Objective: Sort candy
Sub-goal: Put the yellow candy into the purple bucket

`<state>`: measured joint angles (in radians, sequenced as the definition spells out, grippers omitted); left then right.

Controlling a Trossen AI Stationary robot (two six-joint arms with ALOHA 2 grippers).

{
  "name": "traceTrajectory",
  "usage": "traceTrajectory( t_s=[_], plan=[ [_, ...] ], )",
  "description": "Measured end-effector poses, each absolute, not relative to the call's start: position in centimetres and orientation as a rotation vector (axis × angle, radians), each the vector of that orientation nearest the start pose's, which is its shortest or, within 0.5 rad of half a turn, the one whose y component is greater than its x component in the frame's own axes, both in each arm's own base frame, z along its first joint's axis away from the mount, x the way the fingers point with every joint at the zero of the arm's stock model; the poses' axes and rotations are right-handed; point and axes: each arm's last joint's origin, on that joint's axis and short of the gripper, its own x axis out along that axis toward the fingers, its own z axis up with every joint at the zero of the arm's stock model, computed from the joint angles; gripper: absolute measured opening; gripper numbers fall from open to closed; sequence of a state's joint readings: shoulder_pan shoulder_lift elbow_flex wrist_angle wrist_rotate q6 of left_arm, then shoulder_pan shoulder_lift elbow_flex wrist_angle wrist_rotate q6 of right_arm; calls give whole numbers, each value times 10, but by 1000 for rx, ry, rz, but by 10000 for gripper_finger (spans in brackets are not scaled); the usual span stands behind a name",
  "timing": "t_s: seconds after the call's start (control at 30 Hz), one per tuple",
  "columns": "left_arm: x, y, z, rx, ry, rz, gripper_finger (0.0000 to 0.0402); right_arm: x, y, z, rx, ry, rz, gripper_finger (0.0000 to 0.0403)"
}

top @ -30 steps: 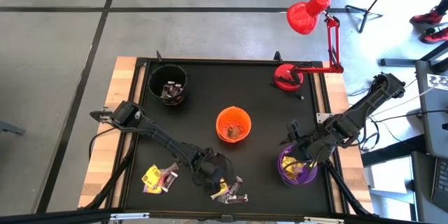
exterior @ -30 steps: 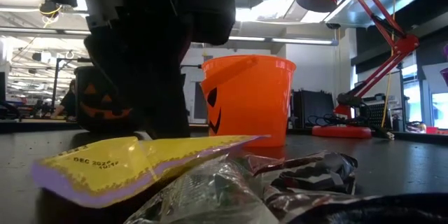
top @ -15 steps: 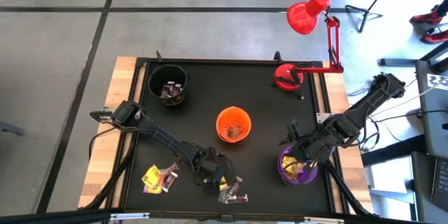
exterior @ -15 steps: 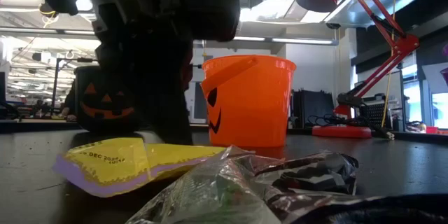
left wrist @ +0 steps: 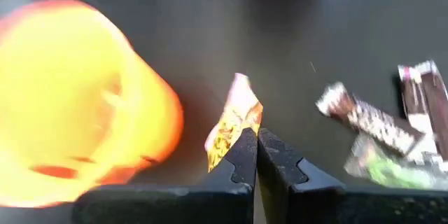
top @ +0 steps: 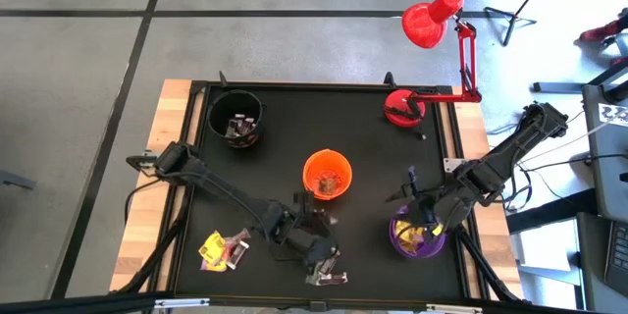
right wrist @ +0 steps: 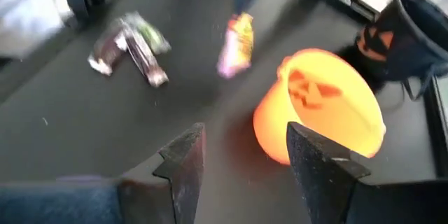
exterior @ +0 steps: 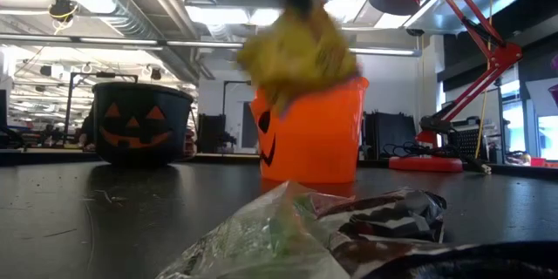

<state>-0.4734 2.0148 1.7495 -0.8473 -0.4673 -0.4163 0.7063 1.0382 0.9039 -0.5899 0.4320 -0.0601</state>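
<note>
I've got the left gripper clenched on a yellow candy — the wrapper sticks out past the fingertips, lifted clear of the black table and just beside the orange cup. From table height, that yellow wrapper hangs in front of the cup's rim. On the table below, near the front edge, a small cluster of dark and silvery candy lies loose, and another pile with yellow wrappers sits further left. The black cup stands at the far left corner. My right gripper hovers just behind the purple cup with its fingers spread — nothing between them.
</note>
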Motion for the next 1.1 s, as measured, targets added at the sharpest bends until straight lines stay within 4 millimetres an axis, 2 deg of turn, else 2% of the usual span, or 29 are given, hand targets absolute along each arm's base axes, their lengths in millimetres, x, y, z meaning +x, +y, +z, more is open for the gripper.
traceTrajectory(
  t_s=[0.17,0.3,0.47,0.7,0.9,1.1],
  plan=[
    [389,-187,288,223,844,251,0,174,119,299,-426,570,253,198],
    [391,-185,302,276,789,281,0,187,104,303,-343,548,251,198],
    [395,-176,305,310,774,329,0,206,87,306,-225,432,330,198],
    [401,-163,305,295,776,362,0,227,69,288,-116,333,367,198],
    [407,-153,306,296,765,380,0,246,73,271,-97,368,360,198],
    [412,-152,309,310,725,366,0,264,78,250,-107,419,340,198]
  ],
)
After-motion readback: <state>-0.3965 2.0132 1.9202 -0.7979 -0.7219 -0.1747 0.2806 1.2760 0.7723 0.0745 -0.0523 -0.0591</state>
